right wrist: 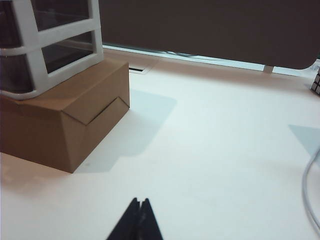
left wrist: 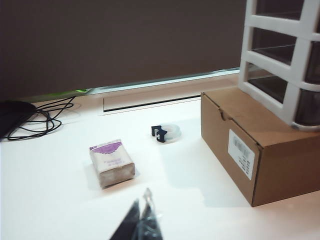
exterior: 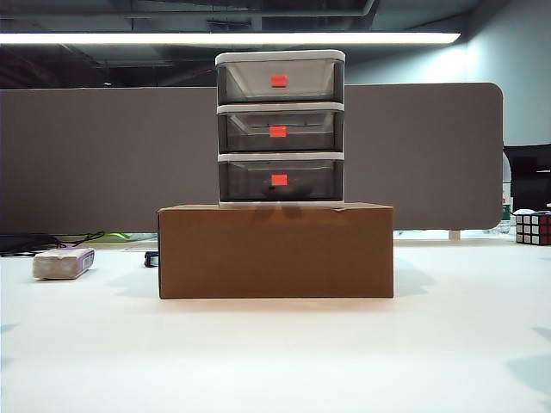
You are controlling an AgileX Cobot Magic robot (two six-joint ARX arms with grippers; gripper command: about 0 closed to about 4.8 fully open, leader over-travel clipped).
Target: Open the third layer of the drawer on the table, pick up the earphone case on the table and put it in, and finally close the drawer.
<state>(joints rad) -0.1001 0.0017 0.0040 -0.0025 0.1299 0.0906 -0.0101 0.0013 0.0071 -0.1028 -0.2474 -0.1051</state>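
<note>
Drawer (exterior: 280, 129) sits on cardboard box (exterior: 275, 249) mid-bench, third layer (exterior: 280, 180) shut w/ handle facing front, ahead of both closed tools, left tool (left wrist: 142, 220) & right tool (right wrist: 137, 220) about equally near; earphone case unseen.

A brown cardboard box (exterior: 275, 250) sits in the middle of the frame. A rough grey-white block (exterior: 63, 262) with a purple edge lies at the left. A small roll of tape (left wrist: 165, 132) lies between them. A colourful cube puzzle (exterior: 533, 228) sits at the far right
</note>
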